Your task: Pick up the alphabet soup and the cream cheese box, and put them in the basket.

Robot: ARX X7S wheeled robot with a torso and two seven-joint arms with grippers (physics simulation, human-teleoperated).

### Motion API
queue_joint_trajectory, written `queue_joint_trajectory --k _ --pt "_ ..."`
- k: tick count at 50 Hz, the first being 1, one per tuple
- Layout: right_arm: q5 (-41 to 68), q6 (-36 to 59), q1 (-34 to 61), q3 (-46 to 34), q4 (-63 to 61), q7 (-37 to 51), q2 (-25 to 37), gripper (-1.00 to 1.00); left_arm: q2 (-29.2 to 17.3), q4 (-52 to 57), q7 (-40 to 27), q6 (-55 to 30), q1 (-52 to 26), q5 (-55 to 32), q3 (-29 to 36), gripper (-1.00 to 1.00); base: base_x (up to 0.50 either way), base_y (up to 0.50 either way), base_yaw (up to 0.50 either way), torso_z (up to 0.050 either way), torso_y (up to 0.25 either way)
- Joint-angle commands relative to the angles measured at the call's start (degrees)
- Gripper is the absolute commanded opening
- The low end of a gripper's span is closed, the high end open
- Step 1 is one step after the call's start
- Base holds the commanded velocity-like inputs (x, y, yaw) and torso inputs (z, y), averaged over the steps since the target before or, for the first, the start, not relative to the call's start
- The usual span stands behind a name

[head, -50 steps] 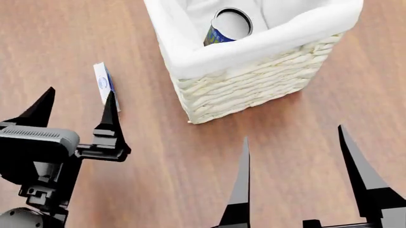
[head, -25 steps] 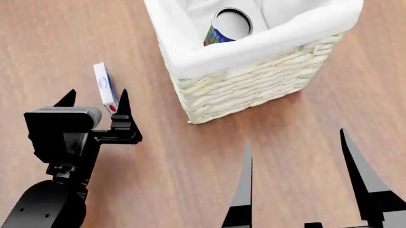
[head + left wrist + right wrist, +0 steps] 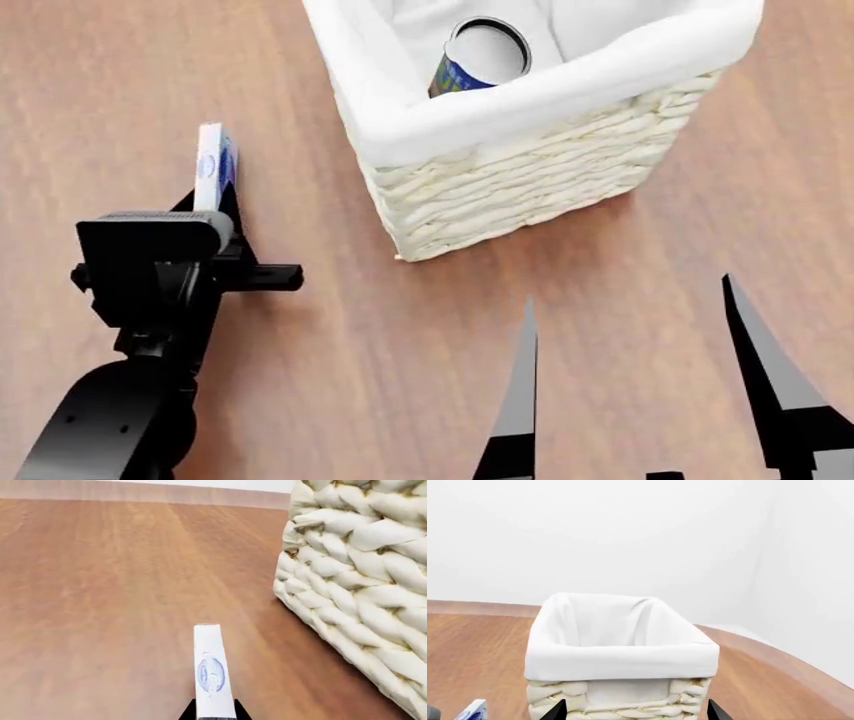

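Note:
The cream cheese box [image 3: 210, 165] is a thin white carton with a blue oval logo, standing on its narrow edge left of the basket. My left gripper [image 3: 214, 203] is shut on its near end. In the left wrist view the box [image 3: 212, 672] sits tight between the two dark fingertips of that gripper [image 3: 213, 714]. The alphabet soup [image 3: 474, 55] lies tilted inside the basket [image 3: 534, 190], its silvery top showing. My right gripper [image 3: 641, 390] is open and empty, in front of the basket. In the right wrist view the basket [image 3: 620, 650] stands beyond the open gripper [image 3: 635, 711].
The wooden floor [image 3: 334, 380] spreads around the basket. The woven wall of the basket [image 3: 353, 580] stands close beside the held box. The box's corner [image 3: 472, 711] shows in the right wrist view.
My left gripper moved forward over the cream cheese box and closed on it; the box now stands straighter on its edge. The right gripper barely shifted.

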Motion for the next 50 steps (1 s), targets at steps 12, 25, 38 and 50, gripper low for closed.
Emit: queue_joint_trajectory --k 12,25,38,50 --pt "-0.2 -0.4 -0.7 0.3 -0.1 0.1 0.0 1.00 -4.1 11.2 -2.3 -5.3 -0.1 -2.2 1.8 -1.00 0.00 0.00 0.00 0.000 0.000" --pt "-0.4 -0.6 -0.9 0.5 -0.2 0.0 0.0 1.00 -11.5 35.1 -6.6 -17.4 -7.1 -5.2 0.2 -1.00 0.00 0.00 0.00 0.000 0.000" --pt "-0.4 0.0 -0.8 0.7 -1.0 -0.2 0.1 1.00 -11.4 33.0 -4.3 -22.0 -22.9 -5.1 0.1 -1.00 0.00 0.00 0.00 0.000 0.000" --pt "-0.4 -0.2 -1.1 1.1 -1.6 0.2 0.9 1.00 -8.2 27.2 2.3 -27.7 -35.3 -5.4 4.6 -1.00 0.00 0.00 0.00 0.000 0.000"
